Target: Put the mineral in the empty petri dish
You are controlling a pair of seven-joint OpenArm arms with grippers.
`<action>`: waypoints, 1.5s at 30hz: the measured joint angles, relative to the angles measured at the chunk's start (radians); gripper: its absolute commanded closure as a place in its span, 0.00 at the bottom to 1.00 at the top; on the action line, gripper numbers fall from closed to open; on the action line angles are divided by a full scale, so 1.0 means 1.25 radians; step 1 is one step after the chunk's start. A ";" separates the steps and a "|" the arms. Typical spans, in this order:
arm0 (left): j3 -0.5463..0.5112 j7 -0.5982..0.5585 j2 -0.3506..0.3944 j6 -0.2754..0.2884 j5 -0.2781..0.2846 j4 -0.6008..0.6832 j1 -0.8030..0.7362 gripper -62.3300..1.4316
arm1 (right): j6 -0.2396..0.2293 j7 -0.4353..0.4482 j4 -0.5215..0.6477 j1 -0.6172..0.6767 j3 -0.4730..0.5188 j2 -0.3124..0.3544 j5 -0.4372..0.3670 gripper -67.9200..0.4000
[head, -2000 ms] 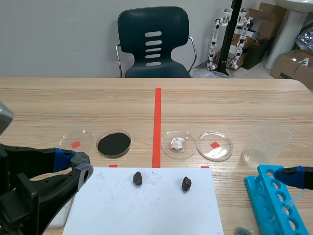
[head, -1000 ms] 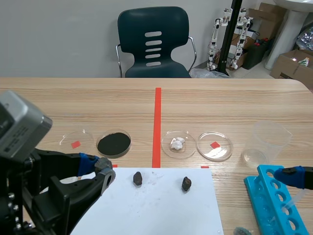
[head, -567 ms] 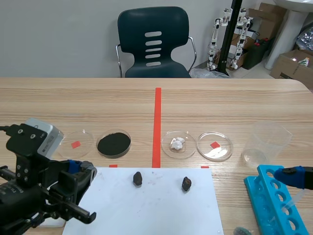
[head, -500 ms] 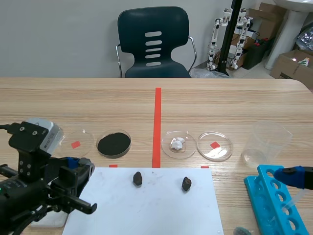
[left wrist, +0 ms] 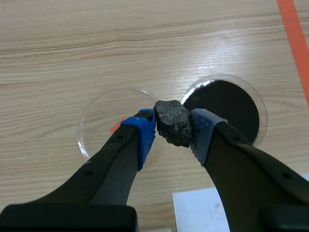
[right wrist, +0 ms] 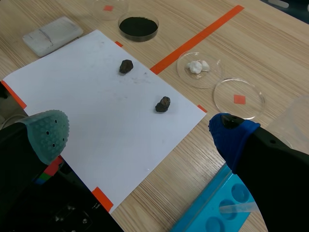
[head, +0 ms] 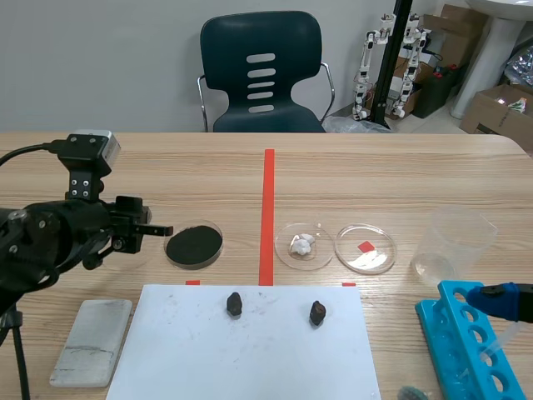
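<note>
We see the left end effector (left wrist: 173, 131) shut on the mineral (left wrist: 172, 121), a dark, rough lump pinched on two sides by the blue pads. Its longer dimension runs roughly along the fingers, across the line of the grip. It hangs over the empty petri dish (left wrist: 99, 113), at the edge facing the dish of black powder (left wrist: 227, 108); the two dishes sit just beside each other. The right end effector (right wrist: 140, 135) is spread wide and holds nothing, high above the blue rack (head: 466, 350). Bare wood lies beyond both dishes. Nearer the robot, a white sheet (head: 250, 358) carries two dark stones (head: 234, 303), well apart. The tabletop (head: 375, 175) is pale wood grain, with a dark chair (head: 261, 71) behind its far edge.
</note>
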State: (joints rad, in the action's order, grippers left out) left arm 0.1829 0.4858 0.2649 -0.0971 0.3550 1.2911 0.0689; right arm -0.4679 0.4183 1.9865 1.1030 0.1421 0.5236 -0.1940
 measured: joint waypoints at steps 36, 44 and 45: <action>0.000 0.140 -0.035 -0.020 0.010 -0.374 0.237 0.81 | 0.000 0.000 0.000 0.000 0.000 0.000 0.000 0.11; 0.000 0.140 -0.035 -0.018 0.010 -0.374 0.237 0.64 | 0.000 0.000 0.000 0.000 0.000 0.000 0.000 0.11; 0.000 0.140 -0.035 -0.018 0.010 -0.373 0.237 0.60 | 0.000 0.000 0.000 0.000 0.000 0.000 0.000 0.11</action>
State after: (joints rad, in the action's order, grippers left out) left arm 0.1829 0.6609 0.2214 -0.1200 0.3672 0.8246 0.3656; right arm -0.4679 0.4183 1.9865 1.1030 0.1421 0.5236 -0.1940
